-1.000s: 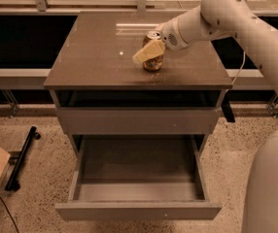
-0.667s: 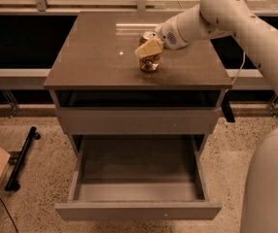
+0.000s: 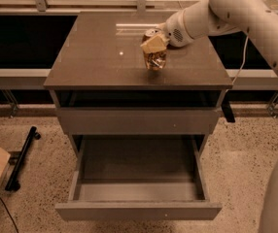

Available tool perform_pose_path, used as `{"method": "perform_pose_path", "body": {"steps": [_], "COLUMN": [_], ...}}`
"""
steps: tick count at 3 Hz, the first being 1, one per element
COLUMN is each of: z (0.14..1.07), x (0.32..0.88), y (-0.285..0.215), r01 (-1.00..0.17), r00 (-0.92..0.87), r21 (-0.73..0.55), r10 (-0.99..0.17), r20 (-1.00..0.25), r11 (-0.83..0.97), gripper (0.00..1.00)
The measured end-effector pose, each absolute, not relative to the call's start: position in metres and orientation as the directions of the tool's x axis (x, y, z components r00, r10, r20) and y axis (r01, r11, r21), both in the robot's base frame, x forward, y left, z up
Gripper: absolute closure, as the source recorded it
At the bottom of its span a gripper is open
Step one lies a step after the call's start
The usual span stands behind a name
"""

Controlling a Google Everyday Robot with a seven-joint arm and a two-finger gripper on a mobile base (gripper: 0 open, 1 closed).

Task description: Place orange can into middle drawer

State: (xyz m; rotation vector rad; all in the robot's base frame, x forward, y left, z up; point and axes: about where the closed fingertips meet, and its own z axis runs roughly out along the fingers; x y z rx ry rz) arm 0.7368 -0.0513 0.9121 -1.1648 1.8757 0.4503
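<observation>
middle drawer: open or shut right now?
Open. The middle drawer is pulled out well past the cabinet front, its floor bare. The gripper is over the cabinet top, at the orange can.

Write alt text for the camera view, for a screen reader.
The robot's gripper is at the top of the orange can, which is held just above the cabinet top. Below, the middle drawer is pulled open toward the camera.
</observation>
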Motion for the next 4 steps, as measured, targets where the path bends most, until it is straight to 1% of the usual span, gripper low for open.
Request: {"method": "perform_pose_path", "body": {"steps": [1,2,3,4], "z": [0.932,0.946,0.950,0.943], "x": [0.697,0.645,0.592,0.536], "y": [-0.054,-0.057,-0.056,-0.051], "r01": [-0.885,-0.903,-0.916,-0.921], "r00": [-0.127,-0.054,0.015,0.083], "r21": [-0.159,-0.193,-0.219,-0.242], "r10": [-0.556,-0.548,-0.515,-0.454], "r20": [-0.821,-0.835,-0.857,-0.887], "r11": [0.438,0.383,0.337,0.304], "gripper": [1.00,1.00,1.00,1.00]}}
